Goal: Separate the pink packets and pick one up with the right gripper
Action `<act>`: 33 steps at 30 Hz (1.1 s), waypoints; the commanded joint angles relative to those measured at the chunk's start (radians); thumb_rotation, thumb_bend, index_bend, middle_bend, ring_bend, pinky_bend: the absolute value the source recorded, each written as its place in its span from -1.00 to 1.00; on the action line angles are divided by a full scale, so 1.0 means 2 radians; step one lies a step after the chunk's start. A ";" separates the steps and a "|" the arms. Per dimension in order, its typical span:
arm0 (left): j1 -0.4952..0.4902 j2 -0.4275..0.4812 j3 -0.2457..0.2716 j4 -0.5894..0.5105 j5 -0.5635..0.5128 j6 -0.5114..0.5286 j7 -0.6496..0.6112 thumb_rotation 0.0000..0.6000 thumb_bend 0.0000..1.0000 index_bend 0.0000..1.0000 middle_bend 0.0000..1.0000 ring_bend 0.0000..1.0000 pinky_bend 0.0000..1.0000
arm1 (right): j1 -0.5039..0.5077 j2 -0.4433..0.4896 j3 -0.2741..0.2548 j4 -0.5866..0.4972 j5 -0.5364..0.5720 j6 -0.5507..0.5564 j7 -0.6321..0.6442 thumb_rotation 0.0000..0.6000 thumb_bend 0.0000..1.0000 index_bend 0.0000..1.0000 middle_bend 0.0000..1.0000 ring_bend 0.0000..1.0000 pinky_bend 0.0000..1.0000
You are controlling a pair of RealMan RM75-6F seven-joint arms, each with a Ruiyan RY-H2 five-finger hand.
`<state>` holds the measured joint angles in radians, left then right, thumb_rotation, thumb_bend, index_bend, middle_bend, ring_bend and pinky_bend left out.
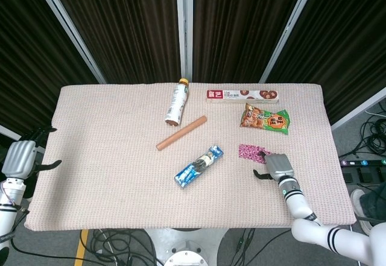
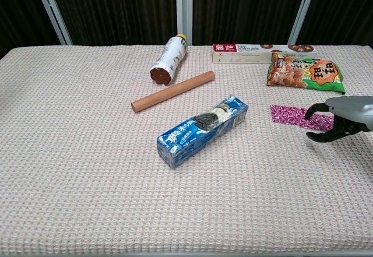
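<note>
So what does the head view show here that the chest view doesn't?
Only the head view shows the left hand, off the table's left edge, plus the right forearm, floor cables and the whole table. Only the chest view shows the right hand's curled fingertips from the side, at the pink packets. Both show the right hand, packets, bottle, stick, blue pack, box and snack bag.

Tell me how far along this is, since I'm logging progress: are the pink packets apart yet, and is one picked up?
Partly done: the pink packets lie spread in a flat strip on the table, though whether they are fully apart is unclear. In hand: the right hand touches the strip's right end, fingers curled. Left: nothing is lifted yet. The left hand hangs off the table's edge.
</note>
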<state>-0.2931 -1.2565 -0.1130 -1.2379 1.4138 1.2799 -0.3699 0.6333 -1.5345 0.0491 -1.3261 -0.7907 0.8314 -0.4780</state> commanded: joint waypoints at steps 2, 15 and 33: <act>0.000 0.001 0.000 -0.002 0.000 0.001 0.002 1.00 -0.99 -0.44 -0.41 -0.53 -0.48 | -0.003 0.005 -0.004 -0.003 0.000 0.000 0.000 -0.20 -0.42 -0.58 1.00 1.00 1.00; 0.001 0.002 -0.001 -0.009 -0.003 0.002 0.011 1.00 -0.99 -0.44 -0.41 -0.53 -0.48 | -0.013 0.024 -0.014 -0.005 0.002 -0.003 0.007 -0.21 -0.42 -0.56 1.00 1.00 1.00; 0.005 0.006 -0.003 -0.016 -0.004 0.008 0.014 1.00 -0.99 -0.44 -0.41 -0.53 -0.48 | -0.018 0.046 -0.004 -0.028 -0.026 0.013 0.027 -0.22 -0.47 -0.55 1.00 1.00 1.00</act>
<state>-0.2837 -1.2455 -0.1188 -1.2691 1.4059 1.2950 -0.3429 0.5943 -1.4415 0.0360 -1.3797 -0.8395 0.8538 -0.4272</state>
